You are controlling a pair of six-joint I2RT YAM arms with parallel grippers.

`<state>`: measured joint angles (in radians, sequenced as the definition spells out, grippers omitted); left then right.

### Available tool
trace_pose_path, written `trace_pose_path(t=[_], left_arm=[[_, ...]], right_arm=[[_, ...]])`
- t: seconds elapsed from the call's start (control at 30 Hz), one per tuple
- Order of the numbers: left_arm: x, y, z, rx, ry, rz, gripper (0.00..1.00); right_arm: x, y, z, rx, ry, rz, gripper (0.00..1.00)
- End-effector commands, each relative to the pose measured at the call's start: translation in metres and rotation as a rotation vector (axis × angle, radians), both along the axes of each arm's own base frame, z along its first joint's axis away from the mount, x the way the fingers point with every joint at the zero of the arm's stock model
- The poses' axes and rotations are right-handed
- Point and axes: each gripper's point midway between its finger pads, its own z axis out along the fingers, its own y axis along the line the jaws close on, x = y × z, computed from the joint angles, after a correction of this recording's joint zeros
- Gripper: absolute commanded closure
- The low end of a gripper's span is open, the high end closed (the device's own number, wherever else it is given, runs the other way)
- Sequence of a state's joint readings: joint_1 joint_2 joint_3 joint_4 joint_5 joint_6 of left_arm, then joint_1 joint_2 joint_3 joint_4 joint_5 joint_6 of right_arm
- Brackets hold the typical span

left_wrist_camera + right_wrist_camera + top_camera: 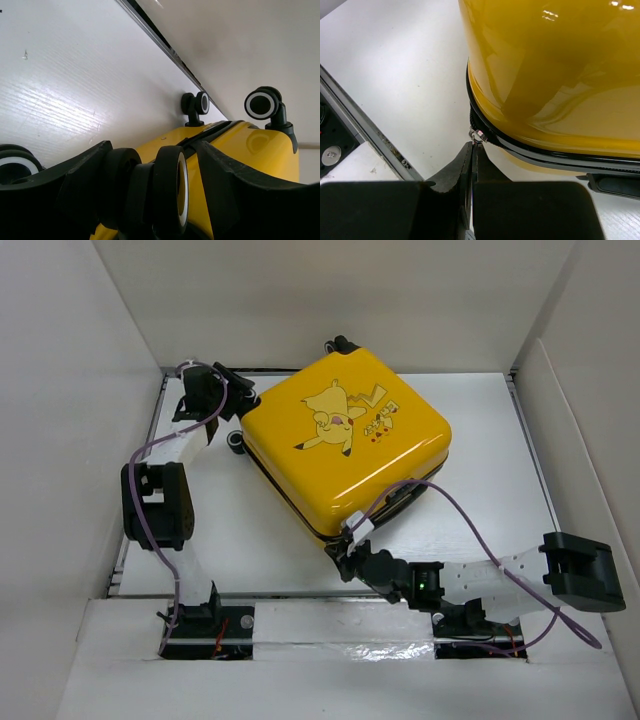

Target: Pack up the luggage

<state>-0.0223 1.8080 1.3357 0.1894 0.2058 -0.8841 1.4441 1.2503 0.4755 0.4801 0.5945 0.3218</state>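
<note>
The luggage (345,435) lies flat on the white table (250,530), shell closed, printed side up, reaching from one gripper to the other. The left gripper (152,146) sits at the wheeled end. Its fingers (80,185) are spread wide, with one black-and-white caster wheel (170,190) between them. A strip of yellow shell shows between that wheel and the right-hand finger, so a firm grip is not confirmed. Two further wheels (197,103) stand beyond the fingertips, against the far wall. The right gripper (472,147) is at the opposite, near corner. Its fingers (450,170) are pressed together, and the small metal zipper pull (478,135) is pinched at their tips. The black zipper band (545,152) runs on from there to the right of the fingertips, under the upper shell.
</note>
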Motion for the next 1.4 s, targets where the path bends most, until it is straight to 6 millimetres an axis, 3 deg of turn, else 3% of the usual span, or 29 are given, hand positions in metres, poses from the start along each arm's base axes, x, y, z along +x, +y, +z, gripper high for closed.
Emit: trace_pose_path(t=[0.0, 0.03, 0.07, 0.13, 0.17, 0.2, 0.23, 0.27, 0.33, 0.37, 0.43, 0.47, 0.53, 0.57, 0.6, 0.63, 0.67, 0.7, 0.77, 0.87, 0.9, 0.93, 0.97, 1.03, 1.07, 1.1, 1.2, 1.3, 1.37], left_arm=[[0.019, -0.024, 0.046, -0.075, -0.155, -0.055, 0.36], [0.019, -0.025, 0.050, -0.091, -0.165, -0.055, 0.39], [0.018, -0.027, 0.046, -0.101, -0.164, -0.058, 0.54], [0.016, -0.028, 0.059, -0.121, -0.231, -0.064, 0.81], [0.010, -0.028, 0.050, -0.119, -0.225, -0.062, 1.00], [0.007, -0.026, 0.062, -0.114, -0.276, -0.060, 1.00], [0.002, -0.025, 0.061, -0.103, -0.288, -0.059, 1.00], [-0.006, -0.023, 0.046, -0.096, -0.267, -0.049, 1.00], [-0.022, -0.014, 0.058, -0.090, -0.329, -0.025, 1.00], [-0.039, -0.008, 0.023, -0.079, -0.272, 0.011, 1.00], [-0.060, 0.000, 0.032, -0.090, -0.338, 0.056, 1.00], [-0.080, 0.004, -0.003, -0.089, -0.279, 0.081, 1.00], [-0.103, 0.005, 0.002, -0.106, -0.330, 0.102, 1.00], [-0.122, 0.012, -0.026, -0.092, -0.283, 0.140, 1.00], [-0.134, 0.010, -0.014, -0.099, -0.326, 0.140, 1.00], [-0.145, 0.005, -0.019, -0.100, -0.321, 0.136, 1.00], [-0.163, 0.004, -0.040, -0.087, -0.282, 0.137, 1.00], [-0.174, -0.001, -0.029, -0.092, -0.319, 0.124, 1.00], [-0.197, -0.009, -0.046, -0.057, -0.289, 0.104, 1.00], [-0.220, -0.017, -0.044, -0.019, -0.298, 0.059, 1.00], [-0.227, -0.019, -0.050, -0.007, -0.273, 0.041, 1.00], [-0.233, -0.020, -0.038, -0.011, -0.313, 0.031, 1.00], [-0.238, -0.020, -0.040, -0.007, -0.310, 0.020, 1.00], [-0.249, -0.023, -0.037, -0.012, -0.321, -0.004, 1.00], [-0.255, -0.030, -0.040, -0.024, -0.316, -0.051, 1.00], [-0.259, -0.032, -0.040, -0.031, -0.312, -0.062, 1.00], [-0.269, -0.038, -0.049, -0.048, -0.301, -0.108, 1.00], [-0.275, -0.045, -0.050, -0.066, -0.310, -0.149, 1.00], [-0.279, -0.051, -0.045, -0.090, -0.324, -0.187, 1.00]], right_arm=[[-0.029, 0.021, 0.018, 0.100, 0.043, 0.134, 1.00], [-0.029, 0.022, 0.018, 0.101, 0.044, 0.139, 1.00], [-0.030, 0.022, 0.018, 0.102, 0.047, 0.143, 1.00], [-0.027, 0.021, 0.021, 0.113, 0.046, 0.140, 1.00], [-0.024, 0.019, 0.021, 0.114, 0.045, 0.131, 1.00], [-0.024, 0.019, 0.022, 0.118, 0.043, 0.134, 1.00], [-0.022, 0.018, 0.025, 0.123, 0.039, 0.132, 1.00], [-0.017, 0.015, 0.025, 0.120, 0.037, 0.121, 1.00], [-0.013, 0.012, 0.028, 0.117, 0.025, 0.116, 1.00], [-0.006, 0.007, 0.036, 0.130, 0.013, 0.098, 1.00], [0.002, -0.004, 0.037, 0.099, 0.001, 0.081, 1.00], [0.011, -0.013, 0.051, 0.126, -0.016, 0.057, 1.00], [0.019, -0.027, 0.053, 0.098, -0.031, 0.045, 1.00], [0.031, -0.038, 0.056, 0.098, -0.039, 0.011, 1.00], [0.036, -0.048, 0.063, 0.103, -0.049, -0.004, 1.00], [0.041, -0.054, 0.065, 0.094, -0.059, -0.003, 1.00], [0.047, -0.061, 0.067, 0.091, -0.066, -0.018, 1.00], [0.059, -0.074, 0.066, 0.081, -0.068, -0.063, 1.00], [0.067, -0.079, 0.064, 0.072, -0.070, -0.060, 1.00], [0.062, -0.066, 0.066, 0.099, -0.066, 0.010, 1.00], [0.058, -0.052, 0.064, 0.119, -0.045, 0.038, 1.00], [0.041, -0.036, 0.064, 0.144, -0.023, 0.076, 1.00], [0.035, -0.023, 0.050, 0.117, 0.001, 0.082, 1.00], [0.016, 0.005, 0.063, 0.159, -0.002, 0.103, 1.00], [0.016, 0.017, 0.047, 0.112, 0.011, 0.093, 1.00], [0.022, 0.027, 0.060, 0.118, 0.001, 0.057, 1.00], [0.035, 0.034, 0.056, 0.051, -0.034, 0.033, 1.00], [0.052, 0.030, 0.080, 0.052, -0.094, 0.025, 1.00], [0.052, 0.032, 0.093, 0.064, -0.118, 0.052, 1.00]])
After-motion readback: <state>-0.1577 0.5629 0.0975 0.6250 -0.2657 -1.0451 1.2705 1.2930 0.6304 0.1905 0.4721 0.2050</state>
